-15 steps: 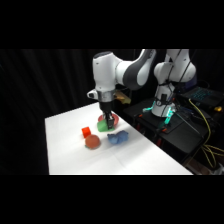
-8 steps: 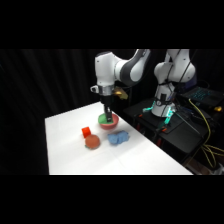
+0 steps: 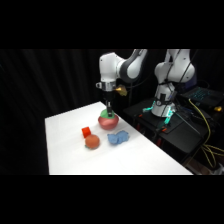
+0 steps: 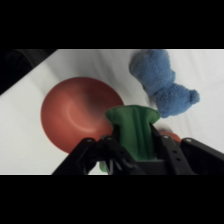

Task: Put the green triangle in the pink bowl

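Gripping the green triangle (image 4: 132, 131), your hand (image 3: 108, 111) hangs just above the pink bowl (image 3: 108, 121) on the white bench (image 3: 125, 157). From the wrist you see the triangle over the bowl's near rim. Beside the bowl lie 1 blue plush toy (image 3: 118, 138), 1 orange-red round block (image 3: 92, 142) and 1 small red block (image 3: 86, 131).

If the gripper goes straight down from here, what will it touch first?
Probably the pink bowl. The gripper holds the green triangle right above it, so the block would likely meet the bowl first, near its rim; depth is uncertain.
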Robot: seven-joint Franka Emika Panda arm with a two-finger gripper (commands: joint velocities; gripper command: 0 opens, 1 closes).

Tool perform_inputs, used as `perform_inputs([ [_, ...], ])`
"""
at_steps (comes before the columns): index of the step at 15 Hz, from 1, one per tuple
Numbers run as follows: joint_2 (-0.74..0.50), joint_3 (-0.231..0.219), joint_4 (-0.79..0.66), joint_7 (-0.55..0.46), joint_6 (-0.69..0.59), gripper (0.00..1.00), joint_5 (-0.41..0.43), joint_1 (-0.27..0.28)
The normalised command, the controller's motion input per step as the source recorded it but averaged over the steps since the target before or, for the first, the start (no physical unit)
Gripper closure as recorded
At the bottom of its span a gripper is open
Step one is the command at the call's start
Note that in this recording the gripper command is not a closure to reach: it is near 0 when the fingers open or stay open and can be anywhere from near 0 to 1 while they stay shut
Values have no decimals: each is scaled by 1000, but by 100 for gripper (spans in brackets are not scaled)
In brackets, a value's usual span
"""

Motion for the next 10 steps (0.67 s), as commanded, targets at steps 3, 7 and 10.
perform_inputs([
  [3, -277, -43, -299, 66, 213, 100, 194, -72],
  [7, -209, -7, -192, 82, 186, 100, 185, -28],
  [10, -149, 21, -100, 88, 159, 0, 157, 6],
])
